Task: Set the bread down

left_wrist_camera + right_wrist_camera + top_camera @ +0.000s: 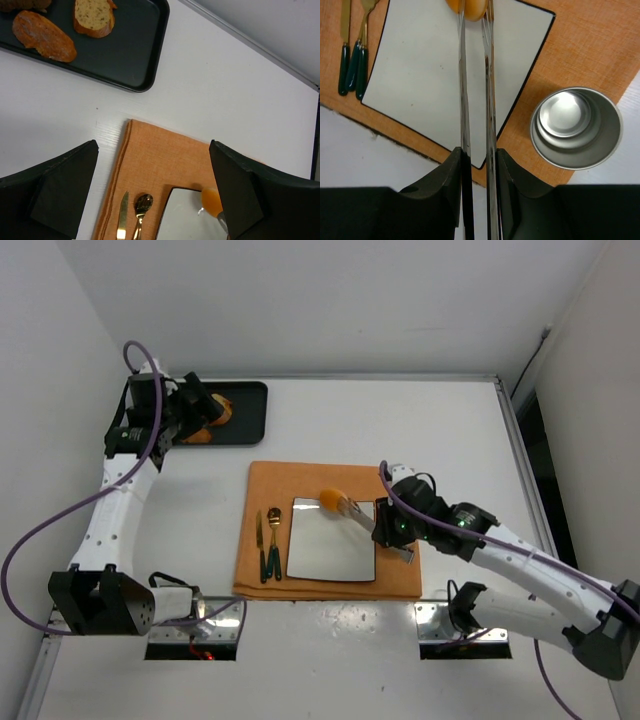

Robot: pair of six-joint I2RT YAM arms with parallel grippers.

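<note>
1. Progress: the bread, a smooth golden-orange roll, is pinched at the tip of a pair of metal tongs. It sits at the upper edge of the square plate near the centre of the top view.
2. The pictures do not show whether the roll is touching the plate or hanging just above it.
3. Judged from this, the pick-up and carry are done. What is left is to bring the roll further onto the plate, let the tongs spread, and draw them back.
4. The right gripper is clamped tight on the tongs' handles, and the two blades run nearly straight up to the top of the right wrist view.
5. Right arm pose: it reaches from the lower right of the top view up and left, wrist over the right edge of the orange placemat, tongs pointing left toward the roll. A metal cup stands just right of the plate.
6. The left gripper has its fingers spread wide with nothing between them. That arm is folded toward the upper left of the top view, over the black tray of browner bread slices.
7. A knife and spoon lie on the placemat left of the plate, apart from it.
</note>
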